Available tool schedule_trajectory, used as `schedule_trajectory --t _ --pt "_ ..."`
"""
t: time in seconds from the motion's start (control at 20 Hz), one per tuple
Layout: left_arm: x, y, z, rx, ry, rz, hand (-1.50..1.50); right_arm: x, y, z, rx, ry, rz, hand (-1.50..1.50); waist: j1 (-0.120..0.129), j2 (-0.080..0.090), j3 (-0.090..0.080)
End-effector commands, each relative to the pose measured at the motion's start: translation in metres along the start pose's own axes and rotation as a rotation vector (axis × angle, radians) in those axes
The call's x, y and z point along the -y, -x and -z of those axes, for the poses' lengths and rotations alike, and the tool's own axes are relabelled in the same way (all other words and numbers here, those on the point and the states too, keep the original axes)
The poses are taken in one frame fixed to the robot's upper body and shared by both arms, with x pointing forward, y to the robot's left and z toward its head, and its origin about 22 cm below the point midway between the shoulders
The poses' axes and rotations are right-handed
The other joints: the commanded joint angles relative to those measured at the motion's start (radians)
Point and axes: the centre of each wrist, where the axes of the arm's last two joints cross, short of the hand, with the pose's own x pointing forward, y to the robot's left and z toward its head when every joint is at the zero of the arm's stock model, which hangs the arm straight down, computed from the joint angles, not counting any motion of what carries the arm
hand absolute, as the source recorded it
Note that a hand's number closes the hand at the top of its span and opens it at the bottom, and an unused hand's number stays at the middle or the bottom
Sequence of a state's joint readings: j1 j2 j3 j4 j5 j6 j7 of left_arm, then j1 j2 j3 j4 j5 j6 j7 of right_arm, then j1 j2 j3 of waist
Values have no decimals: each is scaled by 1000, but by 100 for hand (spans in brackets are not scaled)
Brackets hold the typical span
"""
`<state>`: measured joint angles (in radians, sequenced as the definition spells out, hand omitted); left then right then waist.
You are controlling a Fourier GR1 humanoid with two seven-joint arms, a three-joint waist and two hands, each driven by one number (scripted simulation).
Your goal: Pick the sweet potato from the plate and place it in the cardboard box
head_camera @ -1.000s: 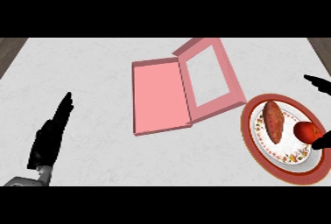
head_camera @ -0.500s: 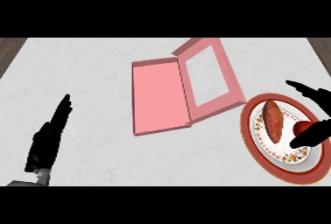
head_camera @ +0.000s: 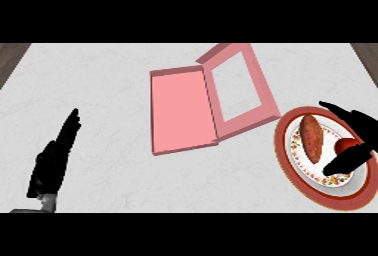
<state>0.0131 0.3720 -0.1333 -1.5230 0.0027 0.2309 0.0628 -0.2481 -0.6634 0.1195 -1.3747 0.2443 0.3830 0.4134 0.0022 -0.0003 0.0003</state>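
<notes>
Bare counter [head_camera: 111, 75] left of and below the pink box [head_camera: 181, 112]; left hand [head_camera: 52, 160] rests there, fingers straight. Box's open lid [head_camera: 240, 87] stands between tray and plate [head_camera: 325, 192]. Right hand [head_camera: 354, 135] spread over plate, beside red object [head_camera: 345, 145].

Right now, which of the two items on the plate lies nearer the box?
The sweet potato: long, orange-brown, on the plate's side toward the pink box. The round red item sits farther out, by the right hand.
</notes>
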Motion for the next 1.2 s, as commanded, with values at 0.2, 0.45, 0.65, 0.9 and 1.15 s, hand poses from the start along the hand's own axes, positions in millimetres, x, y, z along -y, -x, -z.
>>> schedule_trajectory --t 0.2,0.45,0.65,0.9,1.15 --pt "-8 -12 -15 5 -4 8 0 5 1 2 6 7 -1 -150 3 -1 0" --pt "7 3 -6 11 4 -8 0 -14 7 14 -6 28 21 -150 2 0 0" --pt "0 13 -7 4 13 5 0 -38 10 18 9 33 16 -150 1 0 0" --pt "6 -10 4 -9 2 1 0 -16 6 25 -2 10 19 -150 0 0 0" --pt "-2 5 5 19 8 0 0 -22 -2 26 1 -26 -19 -150 0 0 0"
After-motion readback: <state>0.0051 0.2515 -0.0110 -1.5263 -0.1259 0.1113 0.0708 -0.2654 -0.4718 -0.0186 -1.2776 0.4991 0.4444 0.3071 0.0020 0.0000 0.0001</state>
